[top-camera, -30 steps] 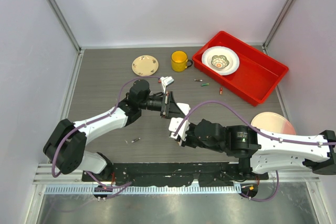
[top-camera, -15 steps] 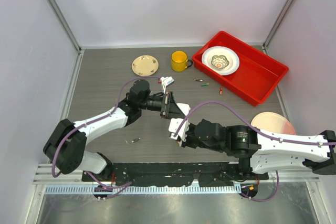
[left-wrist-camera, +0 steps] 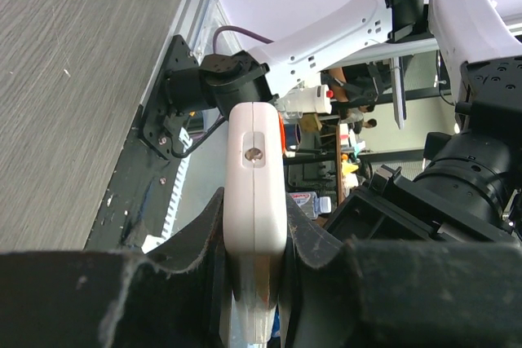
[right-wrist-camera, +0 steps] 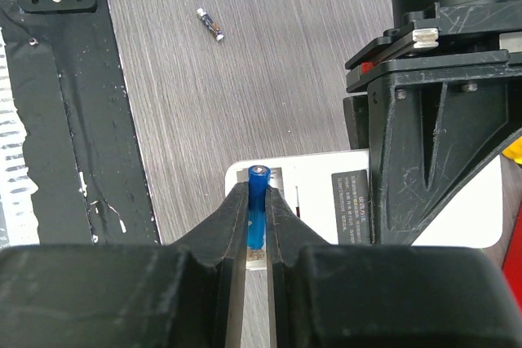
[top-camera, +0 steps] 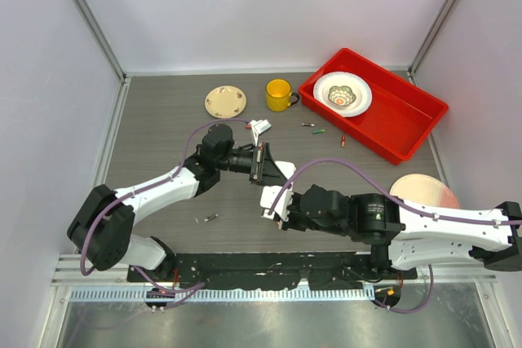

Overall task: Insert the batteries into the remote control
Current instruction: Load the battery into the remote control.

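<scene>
Left gripper point(left-wrist-camera: 255, 230) clamped on remote point(left-wrist-camera: 255, 160) over mid-table, with the remote's long axis lying across the fingers. Right gripper point(right-wrist-camera: 258, 191) pinching blue battery point(right-wrist-camera: 258, 211), axis across the fingers, tip at the remote's end. Grey wood-grain table point(top-camera: 163, 120), loose battery point(top-camera: 211, 218) near the front edge, plain white walls point(top-camera: 245, 14).

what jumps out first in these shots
Mid-table, the left claw clamps a slim white plastic remote control while the right claw pinches a small blue cylindrical battery over its labelled back. Beyond them, a bright red plastic tray sits at the far right, beside a yellow mug.
</scene>
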Robot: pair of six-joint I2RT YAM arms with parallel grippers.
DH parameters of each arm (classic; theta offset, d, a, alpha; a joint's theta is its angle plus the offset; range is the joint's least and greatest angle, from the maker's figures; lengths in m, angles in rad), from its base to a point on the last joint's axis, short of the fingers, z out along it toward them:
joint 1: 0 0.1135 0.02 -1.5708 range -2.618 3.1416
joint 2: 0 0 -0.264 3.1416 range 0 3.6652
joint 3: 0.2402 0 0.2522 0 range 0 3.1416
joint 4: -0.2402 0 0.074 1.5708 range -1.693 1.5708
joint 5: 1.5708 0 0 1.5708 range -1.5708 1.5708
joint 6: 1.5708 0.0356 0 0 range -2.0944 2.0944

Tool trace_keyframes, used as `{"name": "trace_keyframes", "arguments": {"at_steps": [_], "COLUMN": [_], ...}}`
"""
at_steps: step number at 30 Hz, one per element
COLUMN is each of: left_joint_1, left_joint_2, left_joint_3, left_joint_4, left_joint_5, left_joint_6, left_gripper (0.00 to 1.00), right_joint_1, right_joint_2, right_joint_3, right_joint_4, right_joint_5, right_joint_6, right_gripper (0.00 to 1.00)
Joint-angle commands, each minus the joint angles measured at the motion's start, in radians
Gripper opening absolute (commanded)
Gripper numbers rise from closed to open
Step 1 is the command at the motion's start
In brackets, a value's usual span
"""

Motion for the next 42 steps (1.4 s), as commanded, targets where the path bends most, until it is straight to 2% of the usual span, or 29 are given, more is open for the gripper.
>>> {"name": "trace_keyframes", "arguments": {"at_steps": [1,16,26,42], "left_joint_1": [0.000,0.000,0.000,0.000], "left_joint_2": [-0.032,-0.061,-0.103,-0.123], "left_joint_3": [0.034,0.047,0.070,0.083], "left_joint_4": [0.067,0.064,-0.028,-0.045], "left_joint_5": [0.027,0.025,-0.002,-0.012], "left_joint_6": [-0.024,-0.020,0.023,0.022], "left_gripper": [0.00,0.00,0.00,0.00], "right_joint_1": [0.004,0.005,0.004,0.018], "right_joint_2": [0.019,0.042,0.070,0.100], "right_joint_3": [0.030,0.024,0.025,0.016], "right_joint_4": [-0.086,-0.134,-0.163,-0.198], "right_joint_5": [-0.027,-0.064,-0.081,-0.085], "right_joint_6": [-0.009,-0.004,0.002,0.005], "right_gripper": [0.01,0.01,0.01,0.01]}}
